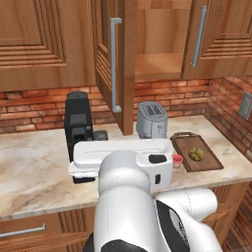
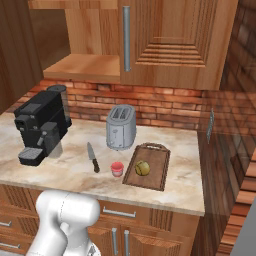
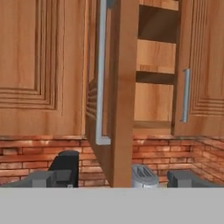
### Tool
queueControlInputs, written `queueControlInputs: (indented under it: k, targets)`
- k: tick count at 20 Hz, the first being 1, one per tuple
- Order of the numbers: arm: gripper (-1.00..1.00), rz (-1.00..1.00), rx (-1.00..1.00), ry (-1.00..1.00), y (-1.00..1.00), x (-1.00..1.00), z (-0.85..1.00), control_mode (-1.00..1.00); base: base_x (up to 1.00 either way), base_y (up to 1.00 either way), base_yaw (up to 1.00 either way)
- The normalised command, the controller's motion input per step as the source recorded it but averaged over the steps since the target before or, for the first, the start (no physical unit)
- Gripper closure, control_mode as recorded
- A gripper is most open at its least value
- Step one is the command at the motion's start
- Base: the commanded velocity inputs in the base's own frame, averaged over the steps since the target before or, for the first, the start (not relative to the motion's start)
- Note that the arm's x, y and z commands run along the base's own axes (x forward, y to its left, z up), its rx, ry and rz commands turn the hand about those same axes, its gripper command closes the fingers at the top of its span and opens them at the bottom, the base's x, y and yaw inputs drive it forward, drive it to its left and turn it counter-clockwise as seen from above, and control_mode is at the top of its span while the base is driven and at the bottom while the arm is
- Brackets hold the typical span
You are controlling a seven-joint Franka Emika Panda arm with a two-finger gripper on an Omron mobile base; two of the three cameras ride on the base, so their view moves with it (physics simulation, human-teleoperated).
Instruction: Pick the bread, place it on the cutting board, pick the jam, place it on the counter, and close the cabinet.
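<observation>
The bread (image 1: 196, 154) (image 2: 142, 168), an olive-brown lump, lies on the dark cutting board (image 1: 209, 162) (image 2: 155, 175). Just left of the board, the small red jam (image 1: 177, 160) (image 2: 117, 169) stands on the marbled counter (image 1: 34, 167). The cabinet (image 1: 157, 64) has its left door (image 3: 124, 87) swung out towards me, edge-on, with its grey bar handle (image 3: 101, 74) showing; the right door (image 1: 216, 34) is closed. My gripper (image 3: 116, 180) is open and holds nothing. It faces the open door from in front of the counter, its fingertips (image 3: 43, 178) wide apart.
A silver toaster (image 1: 151, 119) stands behind the board against the brick wall. A black coffee machine (image 1: 78, 128) sits to its left. A knife (image 2: 92, 159) lies on the counter left of the jam. A wall outlet (image 2: 210, 125) is at the right.
</observation>
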Motion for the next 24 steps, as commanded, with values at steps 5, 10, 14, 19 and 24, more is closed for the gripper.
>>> queueControlInputs:
  k: [5,10,14,19,24]
  targets:
    - [-1.0,-0.05,0.0,0.0,0.2,0.33,-0.05,-1.0,0.0,0.0,0.0]
    - [-1.0,-0.07,0.0,-0.01,0.16,0.29,-0.02,-1.0,0.0,0.0,0.0]
    - [-1.0,-0.1,0.0,-0.03,0.17,0.23,-0.03,-1.0,0.0,0.0,0.0]
    - [-1.0,-0.12,0.0,-0.03,0.1,0.22,-0.01,-1.0,0.0,0.0,0.0]
    - [-1.0,-0.14,-0.02,-0.03,0.01,0.25,-0.03,-1.0,0.0,0.0,0.0]
